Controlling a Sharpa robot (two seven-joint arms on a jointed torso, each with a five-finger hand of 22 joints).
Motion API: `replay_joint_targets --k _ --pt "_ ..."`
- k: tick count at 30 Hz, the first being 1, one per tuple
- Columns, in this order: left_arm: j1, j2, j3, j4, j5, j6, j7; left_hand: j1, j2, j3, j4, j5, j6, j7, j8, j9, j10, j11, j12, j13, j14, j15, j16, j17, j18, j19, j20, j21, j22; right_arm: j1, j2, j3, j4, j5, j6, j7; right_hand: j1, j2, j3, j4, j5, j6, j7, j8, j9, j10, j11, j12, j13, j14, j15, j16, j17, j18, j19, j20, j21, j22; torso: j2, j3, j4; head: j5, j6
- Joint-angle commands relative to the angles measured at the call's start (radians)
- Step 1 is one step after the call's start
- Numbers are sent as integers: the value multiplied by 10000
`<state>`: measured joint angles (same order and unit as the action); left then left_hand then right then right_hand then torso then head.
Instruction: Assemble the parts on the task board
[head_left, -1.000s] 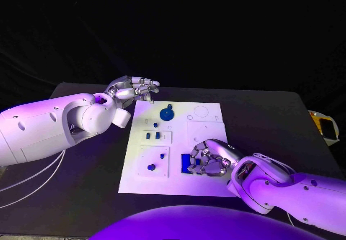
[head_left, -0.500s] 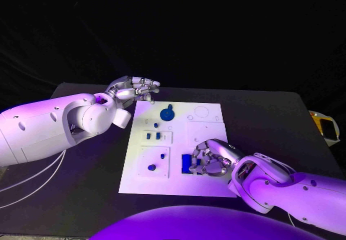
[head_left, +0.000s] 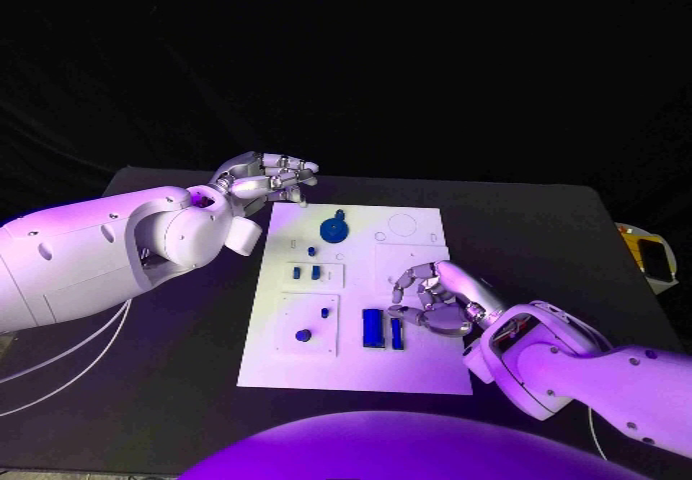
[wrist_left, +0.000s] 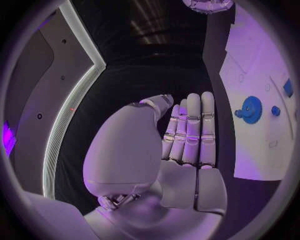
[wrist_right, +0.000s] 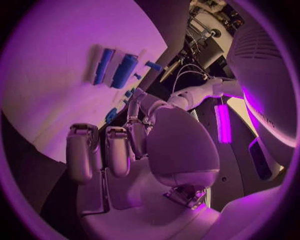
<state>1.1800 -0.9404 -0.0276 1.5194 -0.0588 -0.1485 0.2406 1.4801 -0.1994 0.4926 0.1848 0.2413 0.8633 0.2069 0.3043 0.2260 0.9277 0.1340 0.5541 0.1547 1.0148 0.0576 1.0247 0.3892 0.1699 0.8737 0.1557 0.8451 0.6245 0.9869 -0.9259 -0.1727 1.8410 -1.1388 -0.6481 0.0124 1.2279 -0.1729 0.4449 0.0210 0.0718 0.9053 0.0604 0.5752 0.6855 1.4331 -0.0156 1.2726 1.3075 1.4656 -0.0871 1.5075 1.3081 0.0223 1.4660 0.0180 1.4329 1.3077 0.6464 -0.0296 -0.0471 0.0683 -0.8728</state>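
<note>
Left hand (head_left: 267, 178) nearly straight; right hand (head_left: 437, 298) curled, empty.

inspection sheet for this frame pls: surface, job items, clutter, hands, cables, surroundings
Surface: black table, task board lying flat mid-table.
Job's things: round blue part at the board's far end; two long blue parts side by side near the right hand; small blue knob and small blue pieces left of them.
Clutter: nothing seen.
Hands: left hand at the board's far left corner, fingers nearly straight, nothing in it; right hand over the board, holding nothing.
Cables: white cables under the left arm.
Surroundings: dark backdrop; yellow object past the table's right edge.
</note>
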Motion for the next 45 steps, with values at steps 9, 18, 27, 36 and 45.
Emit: replay_joint_targets --k 9,18,27,36,45 --pt "-117 346 -80 -578 461 -574 787 -299 -72 -117 257 -22 27 -146 212 83 -45 -84 173 -38 -247 17 -1 -56 138 -4 51 -401 -217 848 433 123 -2428 6891 450 3549 212 87 783 40 -45 -946 857 -1798 -1213 -3701 755 -5872 -3745 -960 746 -2782 -3260 1299 -2394 724 -7146 -200 -475 -84 -143 -127 479" --pt "-424 1127 -92 -1700 1123 -1560 1928 -244 -67 300 322 -26 -7 -153 381 164 182 86 -1041 -796 -1598 423 -2873 -1262 -10 -1296 468 -2310 -1251 1214 1416 286 -5102 10001 1831 4382 76 157 2136 -137 -52 -1015 1441 -2845 -2201 -4757 1599 -9800 -8391 -5407 1733 -8560 -8034 1416 -5673 1562 -11805 -2985 -741 -22 -84 -197 1262" --pt "-816 1692 -87 -2491 999 -1371 1724 -4827 1994 -4926 -1848 -2413 -8633 -2069 -3043 -2260 -9277 -1340 -5541 -1547 -10148 -576 -10247 -3892 -1699 -8737 -1557 -8451 -6245 1266 2005 346 -6272 9635 1665 4104 -3840 1729 -4449 -210 -718 -9053 -604 -5752 -6855 -7257 156 -12726 -13075 -14656 871 -15075 -13081 -223 -14660 -180 -14329 -13077 -776 7 -41 -204 1493" --pt "-923 1672 -7 -1828 908 -2442 1960 -7725 1994 -4926 -1848 -2413 -8633 -2069 -3043 -2260 -9277 -1340 -5541 -1547 -10148 -576 -10247 -3892 -1699 -8737 -1557 -8451 -6245 1075 1841 761 -5201 10163 797 4396 -12279 1729 -4449 -210 -718 -9053 -604 -5752 -6855 -14331 156 -12726 -13075 -14656 871 -15075 -13081 -223 -14660 -180 -14329 -13077 -883 132 181 -412 2029" --pt "-1173 1627 181 -282 696 -4941 2512 -14801 1994 -4926 -1848 -2413 -8633 -2069 -3043 -2260 -9277 -1340 -5541 -1547 -10148 -576 -10247 -3892 -1699 -8737 -1557 -8451 -6245 715 1531 1545 -3181 11156 -838 4947 -12279 1729 -4449 -210 -718 -9053 -604 -5752 -6855 -14331 156 -12726 -13075 -14656 871 -15075 -13081 -223 -14660 -180 -14329 -13077 -1016 289 459 -671 2699"
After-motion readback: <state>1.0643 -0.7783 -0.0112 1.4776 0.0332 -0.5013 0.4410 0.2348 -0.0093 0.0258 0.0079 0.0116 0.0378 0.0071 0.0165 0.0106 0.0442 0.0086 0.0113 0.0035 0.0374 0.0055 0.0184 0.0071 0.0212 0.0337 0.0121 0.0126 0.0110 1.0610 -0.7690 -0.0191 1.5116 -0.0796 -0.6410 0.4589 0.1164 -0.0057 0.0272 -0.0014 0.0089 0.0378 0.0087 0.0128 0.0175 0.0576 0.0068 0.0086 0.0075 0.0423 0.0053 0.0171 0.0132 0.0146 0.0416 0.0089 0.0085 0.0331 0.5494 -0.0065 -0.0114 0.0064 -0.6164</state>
